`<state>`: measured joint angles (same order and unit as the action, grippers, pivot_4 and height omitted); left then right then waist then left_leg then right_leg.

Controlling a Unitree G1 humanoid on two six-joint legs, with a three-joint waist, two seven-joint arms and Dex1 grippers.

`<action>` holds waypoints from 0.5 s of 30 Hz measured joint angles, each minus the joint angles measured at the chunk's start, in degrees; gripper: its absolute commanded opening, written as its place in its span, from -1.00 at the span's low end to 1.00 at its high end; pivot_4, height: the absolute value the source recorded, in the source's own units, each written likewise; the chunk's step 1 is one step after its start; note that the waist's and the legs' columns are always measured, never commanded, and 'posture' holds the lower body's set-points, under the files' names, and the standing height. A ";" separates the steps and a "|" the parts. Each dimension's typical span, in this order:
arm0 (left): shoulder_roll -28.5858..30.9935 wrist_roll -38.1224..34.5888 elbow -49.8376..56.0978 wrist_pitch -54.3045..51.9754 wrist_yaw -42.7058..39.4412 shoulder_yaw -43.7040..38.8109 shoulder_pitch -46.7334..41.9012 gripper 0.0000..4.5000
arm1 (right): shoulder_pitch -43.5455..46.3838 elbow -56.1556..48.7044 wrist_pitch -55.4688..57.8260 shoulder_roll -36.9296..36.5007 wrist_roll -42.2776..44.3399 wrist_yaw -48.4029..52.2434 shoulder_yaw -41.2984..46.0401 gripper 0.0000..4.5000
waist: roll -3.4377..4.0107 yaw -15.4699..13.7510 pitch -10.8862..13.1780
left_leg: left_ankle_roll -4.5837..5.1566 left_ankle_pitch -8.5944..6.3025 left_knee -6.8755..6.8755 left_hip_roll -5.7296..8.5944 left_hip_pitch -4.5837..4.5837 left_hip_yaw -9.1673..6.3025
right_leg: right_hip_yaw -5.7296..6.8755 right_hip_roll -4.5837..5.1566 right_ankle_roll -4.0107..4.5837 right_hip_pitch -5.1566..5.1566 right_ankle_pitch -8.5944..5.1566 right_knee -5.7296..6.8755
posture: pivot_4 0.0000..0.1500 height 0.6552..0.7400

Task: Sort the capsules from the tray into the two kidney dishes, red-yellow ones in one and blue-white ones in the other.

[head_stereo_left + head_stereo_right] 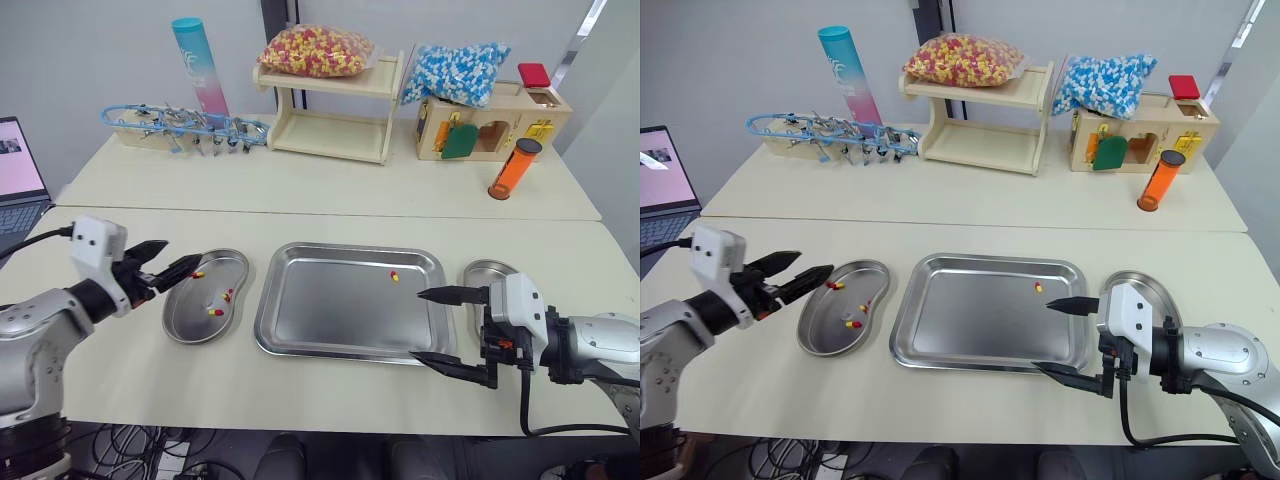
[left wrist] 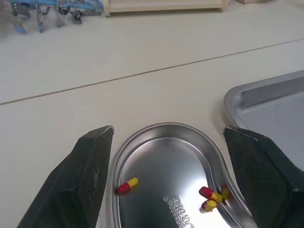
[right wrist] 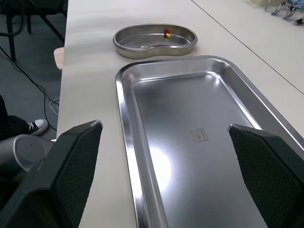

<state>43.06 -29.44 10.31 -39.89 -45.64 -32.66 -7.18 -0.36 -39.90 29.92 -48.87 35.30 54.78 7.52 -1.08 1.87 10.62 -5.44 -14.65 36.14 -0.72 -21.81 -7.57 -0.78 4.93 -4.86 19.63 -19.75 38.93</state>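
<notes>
Left pincer (image 1: 178,258) parted, empty, right pincer (image 1: 420,324) parted wide, forearms angled inward

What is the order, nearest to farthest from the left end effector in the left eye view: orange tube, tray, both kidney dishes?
1. Left kidney dish, beside the left end effector.
2. Tray, in the middle.
3. Right kidney dish, beyond the tray.
4. Orange tube, far right at the back.

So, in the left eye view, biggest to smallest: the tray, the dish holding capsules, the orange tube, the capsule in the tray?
1. tray
2. kidney dish
3. orange tube, though it stands farther back, so its true size is unsure
4. red-yellow capsule
</notes>
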 measured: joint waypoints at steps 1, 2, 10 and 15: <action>0.64 -1.05 0.02 -0.46 -0.08 -1.70 0.65 0.70 | -0.02 0.03 0.00 0.00 -0.04 0.00 0.00 1.00 | 0.00 0.00 0.00 | 0.00 0.00 0.00 0.00 0.00 0.00 | 0.01 0.00 0.00 0.00 0.00 0.00 | 1.00 1.00; 1.10 -1.96 0.02 -1.21 -0.08 -3.21 0.99 0.70 | -0.04 0.08 -0.02 0.00 -0.09 0.00 0.00 1.00 | 0.00 -0.01 0.00 | 0.00 0.00 0.00 0.00 0.00 0.01 | 0.00 0.00 0.00 0.00 0.00 0.00 | 1.00 1.00; 4.20 -8.90 -2.65 -6.39 -2.88 -9.10 6.15 0.70 | -0.46 0.38 -0.79 0.01 -0.46 0.15 -0.01 1.00 | 0.00 0.00 0.00 | 0.00 0.00 -0.03 -0.01 0.01 0.02 | -0.01 0.00 0.01 0.03 0.00 0.00 | 1.00 1.00; 5.30 -9.95 -8.14 -6.15 -5.18 -11.62 8.26 0.70 | -1.95 0.53 -1.39 0.02 -0.93 0.12 0.07 1.00 | -0.01 0.00 0.00 | 0.00 0.00 -0.06 -0.01 0.01 0.03 | -0.02 0.00 0.01 0.03 -0.01 0.00 | 1.00 1.00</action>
<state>48.36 -39.39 2.17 -46.04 -50.83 -44.28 1.08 -2.31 -39.37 28.53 -48.85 34.37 54.90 7.59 -1.09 1.86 10.62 -5.43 -14.66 36.09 -0.73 -21.80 -7.54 -0.80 4.93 -4.85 19.66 -19.76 38.93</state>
